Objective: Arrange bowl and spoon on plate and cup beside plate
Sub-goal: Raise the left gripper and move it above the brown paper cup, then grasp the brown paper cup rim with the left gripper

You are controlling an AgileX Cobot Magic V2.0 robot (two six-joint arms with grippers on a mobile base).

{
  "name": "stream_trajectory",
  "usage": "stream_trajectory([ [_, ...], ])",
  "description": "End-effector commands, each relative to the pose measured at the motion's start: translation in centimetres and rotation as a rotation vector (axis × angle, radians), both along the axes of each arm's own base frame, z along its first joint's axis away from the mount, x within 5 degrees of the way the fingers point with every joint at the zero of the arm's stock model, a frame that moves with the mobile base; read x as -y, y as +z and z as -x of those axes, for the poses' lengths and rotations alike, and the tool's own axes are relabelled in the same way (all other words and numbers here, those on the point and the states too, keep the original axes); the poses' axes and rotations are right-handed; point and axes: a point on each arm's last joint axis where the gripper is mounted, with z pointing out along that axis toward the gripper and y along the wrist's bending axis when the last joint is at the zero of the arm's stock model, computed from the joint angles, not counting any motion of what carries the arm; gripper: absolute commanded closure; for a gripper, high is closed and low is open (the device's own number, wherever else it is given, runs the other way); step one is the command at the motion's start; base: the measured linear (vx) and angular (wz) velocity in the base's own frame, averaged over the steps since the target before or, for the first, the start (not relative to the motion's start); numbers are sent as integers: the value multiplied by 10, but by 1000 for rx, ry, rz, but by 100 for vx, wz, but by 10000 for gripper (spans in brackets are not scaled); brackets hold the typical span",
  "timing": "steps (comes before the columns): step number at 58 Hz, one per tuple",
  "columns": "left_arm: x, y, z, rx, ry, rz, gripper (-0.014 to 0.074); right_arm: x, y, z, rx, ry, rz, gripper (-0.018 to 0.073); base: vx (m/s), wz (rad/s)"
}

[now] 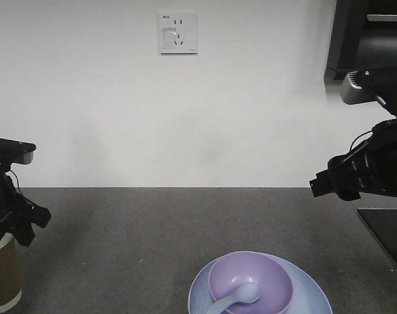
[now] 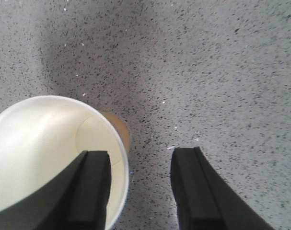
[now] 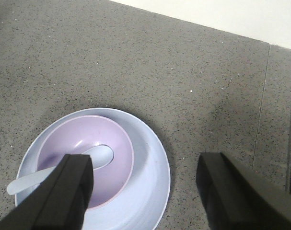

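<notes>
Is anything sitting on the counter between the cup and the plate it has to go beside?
Nothing visible. In the front view the counter between the cup and the plate is bare. The left claw hangs open over the cup's rim, with nothing between them.

Plain white wall (image 1: 120,118), white power socket (image 1: 178,33), dark speckled countertop (image 1: 152,222), black unit (image 1: 365,29) upper right

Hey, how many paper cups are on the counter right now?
1. The paper cup stands at the counter's far left, apart from the plate; others could sit outside the views.
</notes>
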Motion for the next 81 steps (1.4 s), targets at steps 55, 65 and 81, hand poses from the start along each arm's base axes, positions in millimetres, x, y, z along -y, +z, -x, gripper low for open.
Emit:
stream_trajectory([
  [55, -1, -11, -12, -19, 36, -12, 433, 3, 23, 6, 126, -9, -29, 40, 0, 0],
  [65, -3, -10, -12, -14, 36, -32, 605, 3, 23, 6, 127, -9, -29, 40, 0, 0],
  [81, 7, 12, -5, 45, 18, 46, 601, 3, 23, 6, 128, -10, -29, 40, 0, 0],
])
